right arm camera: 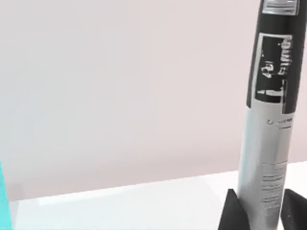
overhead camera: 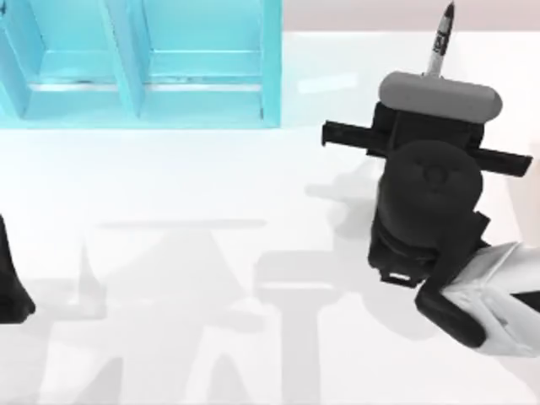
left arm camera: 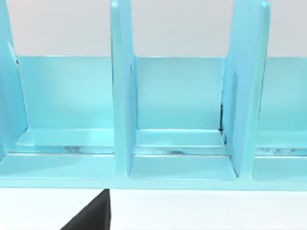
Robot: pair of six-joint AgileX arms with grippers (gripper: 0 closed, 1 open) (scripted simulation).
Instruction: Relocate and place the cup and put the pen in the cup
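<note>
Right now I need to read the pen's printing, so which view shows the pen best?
The right wrist view: the pen stands close, printing legible, between the right gripper jaws. The top view shows its tip past the arm.

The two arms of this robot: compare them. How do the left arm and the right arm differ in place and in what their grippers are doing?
1. The right arm reaches across the table's right side; the left arm sits at the left edge.
2. The right gripper is shut on the pen, held upright between its fingers; the left wrist view faces the turquoise rack, nothing held.

The right arm is black and white; what shows of the left arm is dark.
</note>
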